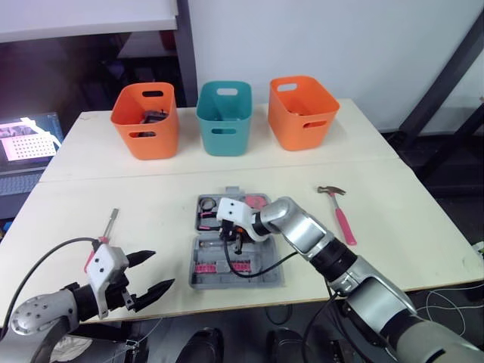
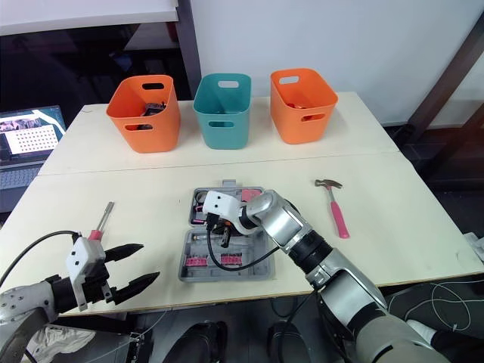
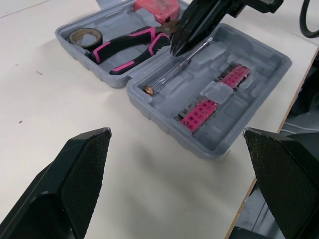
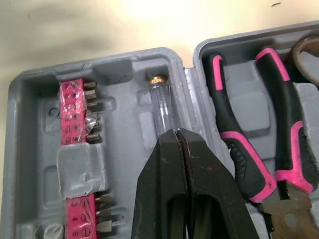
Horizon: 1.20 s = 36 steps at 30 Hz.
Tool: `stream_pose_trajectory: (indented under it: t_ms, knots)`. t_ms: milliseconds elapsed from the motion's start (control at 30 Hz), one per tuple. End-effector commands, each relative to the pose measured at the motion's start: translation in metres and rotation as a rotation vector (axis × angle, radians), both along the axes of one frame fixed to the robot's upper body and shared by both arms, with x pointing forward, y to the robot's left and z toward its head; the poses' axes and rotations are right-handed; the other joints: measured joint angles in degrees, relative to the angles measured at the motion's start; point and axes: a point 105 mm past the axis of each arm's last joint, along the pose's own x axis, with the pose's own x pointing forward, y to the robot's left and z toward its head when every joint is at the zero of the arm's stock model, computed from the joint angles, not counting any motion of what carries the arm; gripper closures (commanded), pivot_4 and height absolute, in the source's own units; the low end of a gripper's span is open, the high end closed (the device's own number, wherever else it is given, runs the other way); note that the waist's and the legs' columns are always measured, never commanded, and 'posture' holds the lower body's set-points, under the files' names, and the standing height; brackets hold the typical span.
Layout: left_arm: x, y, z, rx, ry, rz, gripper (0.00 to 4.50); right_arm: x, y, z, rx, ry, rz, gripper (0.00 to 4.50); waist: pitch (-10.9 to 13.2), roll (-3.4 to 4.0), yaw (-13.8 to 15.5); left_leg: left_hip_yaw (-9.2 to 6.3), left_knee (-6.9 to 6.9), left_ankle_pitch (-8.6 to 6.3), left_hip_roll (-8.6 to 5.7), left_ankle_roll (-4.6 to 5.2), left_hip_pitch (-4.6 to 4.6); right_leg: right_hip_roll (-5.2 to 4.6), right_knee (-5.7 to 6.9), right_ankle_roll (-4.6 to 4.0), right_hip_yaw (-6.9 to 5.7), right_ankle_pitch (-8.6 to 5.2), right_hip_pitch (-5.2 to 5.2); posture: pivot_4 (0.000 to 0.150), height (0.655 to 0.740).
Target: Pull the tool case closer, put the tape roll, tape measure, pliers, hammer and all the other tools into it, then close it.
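The tool case (image 1: 268,274) is lying open on the pale worktop (image 1: 423,227), both grey halves facing up, near the front edge and roughly midway across it.

The right gripper (image 4: 179,133) is reaching down into the case's nearer half. Its black fingers (image 4: 164,174) are pressing together with only a thin seam between them. Their tips are sitting on a clear-handled screwdriver (image 4: 162,104), which is lying in a moulded slot beside the hinge. I cannot tell whether the fingers are pinching its shaft or only touching it. Two pink bit holders (image 4: 75,114) are sitting in the same half, on the side of the screwdriver away from the hinge.

In the case's farther half the pliers (image 4: 232,142) are lying just across the hinge from the screwdriver, with the tape roll (image 3: 73,37) at one end and the tape measure (image 1: 257,202) at the other.

The hammer (image 1: 344,221) is lying on the worktop to the right of the case, well apart from it. A pink-handled tool (image 2: 102,221) is lying to the case's left.

The left gripper (image 1: 162,269) is hovering left of the case, over the worktop's front edge, its fingers (image 3: 84,169) spreading wide apart and holding nothing.

Beyond the case, two orange bins (image 1: 145,121) (image 1: 302,113) and a teal bin (image 1: 224,121) between them are standing in a row.
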Motion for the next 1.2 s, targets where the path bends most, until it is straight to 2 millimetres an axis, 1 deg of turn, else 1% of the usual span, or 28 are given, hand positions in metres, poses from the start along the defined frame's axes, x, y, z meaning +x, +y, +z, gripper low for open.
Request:
stream_pose_trajectory:
  t_ms: [33, 100, 233, 267, 300, 333, 400, 433, 467, 533, 600, 633, 667, 800, 867, 967, 1067, 1133, 1200]
  knots:
    - [0.000, 0.001, 0.004, 0.017, -0.022, -0.012, 0.00, 0.000, -0.003, 0.000, -0.004, -0.001, -0.001, 4.47, 0.0, 0.00, 0.0, 0.00, 0.00, 0.00, 0.00, 0.00, 0.00, 0.00, 0.00, 0.00, 0.00, 0.00, 0.00, 0.150, 0.7329]
    - [0.000, 0.001, 0.003, 0.016, -0.020, -0.007, 0.00, -0.004, -0.009, -0.016, -0.042, 0.040, -0.007, 4.47, 0.0, -0.01, 0.0, 0.00, 0.00, 0.00, 0.00, 0.00, 0.00, 0.00, 0.00, 0.00, 0.00, 0.00, 0.00, 0.150, 0.7329]
    - [0.000, 0.001, 0.001, 0.013, -0.015, -0.006, 0.00, -0.014, -0.025, -0.059, -0.128, 0.123, -0.036, 4.47, 0.0, 0.02, 0.0, 0.01, -0.02, 0.00, 0.00, 0.00, 0.11, -0.01, -0.02, -0.02, 0.00, -0.01, 0.11, 0.150, 0.7329]
    - [0.000, 0.000, 0.000, 0.013, -0.014, -0.006, 0.00, -0.014, -0.030, -0.068, -0.146, 0.136, -0.055, 4.47, -0.1, 0.05, 0.0, 0.00, -0.02, 0.00, 0.01, 0.00, 0.21, 0.00, -0.03, -0.06, 0.00, -0.04, 0.21, 0.150, 0.7329]
    - [0.001, 0.000, 0.001, 0.012, -0.015, -0.006, 0.00, -0.012, -0.033, -0.071, -0.149, 0.138, -0.071, 4.47, -0.2, 0.06, 0.0, 0.00, -0.02, -0.01, 0.01, -0.01, 0.27, 0.00, -0.04, -0.15, 0.00, -0.08, 0.29, 0.150, 0.7329]
    - [0.001, 0.000, 0.001, 0.011, -0.016, -0.005, 0.00, -0.011, -0.032, -0.067, -0.122, 0.139, -0.083, 4.47, -0.3, 0.06, 0.1, 0.00, -0.02, -0.01, 0.01, -0.01, 0.32, 0.00, -0.05, -0.16, 0.00, -0.10, 0.35, 0.150, 0.7329]
    - [0.002, 0.000, 0.001, 0.006, -0.017, -0.003, 0.00, -0.008, -0.023, -0.050, -0.022, 0.125, -0.081, 4.47, -0.4, -0.02, 0.3, -0.03, -0.01, -0.01, 0.00, -0.01, 0.34, 0.00, -0.08, -0.17, 0.00, -0.10, 0.41, 0.150, 0.7329]
    - [0.002, 0.000, 0.001, 0.005, -0.015, -0.003, 0.00, -0.010, -0.016, -0.035, 0.058, 0.110, -0.060, 4.47, -0.5, -0.02, 0.3, -0.04, 0.01, -0.01, 0.00, -0.01, 0.34, 0.00, -0.09, -0.17, 0.00, -0.10, 0.42, 0.150, 0.7329]
    - [0.002, 0.000, 0.000, 0.005, -0.013, -0.003, 0.00, -0.011, -0.012, -0.026, 0.109, 0.098, -0.045, 4.47, -0.4, -0.02, 0.4, -0.04, 0.02, -0.01, -0.01, -0.01, 0.33, 0.00, -0.09, -0.17, 0.00, -0.10, 0.42, 0.150, 0.7329]
    - [0.002, 0.000, -0.001, 0.003, -0.007, -0.005, 0.00, -0.014, -0.009, -0.005, 0.196, 0.043, -0.013, 4.47, -0.4, -0.01, 0.3, -0.06, 0.02, -0.01, -0.03, -0.01, 0.25, 0.00, -0.10, -0.16, 0.00, -0.10, 0.36, 0.150, 0.7329]
    - [0.004, -0.001, -0.002, -0.003, -0.004, -0.008, 0.00, -0.019, -0.008, 0.023, 0.377, -0.003, 0.005, 4.47, -0.4, 0.00, 0.3, -0.06, -0.01, -0.01, -0.02, 0.00, 0.17, -0.01, -0.08, -0.05, 0.01, -0.03, 0.27, 0.150, 0.7329]
    - [0.006, -0.001, -0.002, -0.009, -0.006, -0.007, 0.00, -0.019, -0.013, 0.030, 0.397, -0.055, 0.006, 4.47, -0.4, 0.00, 0.3, -0.06, -0.02, -0.01, -0.02, 0.00, 0.17, -0.01, -0.07, -0.01, 0.01, -0.01, 0.28, 0.150, 0.7329]
    - [0.009, -0.001, -0.001, -0.011, -0.016, -0.008, 0.00, -0.020, -0.020, 0.034, 0.391, -0.068, 0.008, 4.47, -0.4, 0.03, 0.3, -0.06, -0.02, -0.01, 0.00, 0.00, 0.16, 0.00, -0.06, -0.01, 0.02, -0.01, 0.31, 0.150, 0.7329]
    - [0.019, 0.001, 0.000, -0.017, -0.029, -0.004, 0.00, -0.031, -0.044, 0.053, 0.418, -0.012, 0.003, 4.47, -0.4, 0.01, 0.3, -0.07, 0.01, -0.01, 0.01, 0.00, 0.17, -0.01, -0.09, -0.13, 0.01, -0.09, 0.30, 0.150, 0.7329]
    - [0.022, 0.004, -0.012, -0.018, 0.077, 0.017, 0.00, -0.035, -0.063, 0.057, 0.404, -0.007, -0.037, 4.47, -0.4, 0.01, 0.6, -0.07, 0.01, 0.00, 0.01, 0.01, 0.16, -0.04, -0.11, -0.15, 0.00, -0.10, 0.34, 0.150, 0.7329]
    - [0.029, 0.006, -0.014, 0.033, 0.076, -0.012, 0.00, -0.042, -0.090, 0.058, 0.386, 0.012, -0.114, 4.47, -0.4, 0.00, 0.6, -0.08, 0.00, -0.01, 0.00, 0.01, 0.13, -0.06, -0.12, -0.15, -0.01, -0.10, 0.36, 0.150, 0.7329]
    - [0.040, 0.010, -0.007, 0.036, 0.053, -0.040, 0.00, -0.049, -0.116, 0.055, 0.363, 0.013, -0.203, 4.47, -0.4, -0.02, 0.6, -0.08, 0.00, -0.01, 0.01, 0.02, 0.08, -0.08, -0.13, -0.16, -0.01, -0.11, 0.43, 0.150, 0.7329]
    - [0.047, 0.014, -0.002, 0.036, 0.040, -0.059, 0.00, -0.052, -0.129, 0.051, 0.342, 0.008, -0.255, 4.47, -0.4, -0.01, 0.6, -0.08, 0.00, -0.01, 0.03, 0.02, 0.07, -0.09, -0.13, -0.17, -0.02, -0.12, 0.42, 0.150, 0.7329]
    - [0.057, 0.017, 0.004, 0.033, 0.027, -0.075, 0.00, -0.055, -0.146, 0.044, 0.286, -0.006, -0.304, 4.47, -0.4, -0.01, 0.5, -0.07, 0.01, -0.01, 0.03, 0.01, 0.06, -0.10, -0.13, -0.18, -0.01, -0.12, 0.42, 0.150, 0.7329]
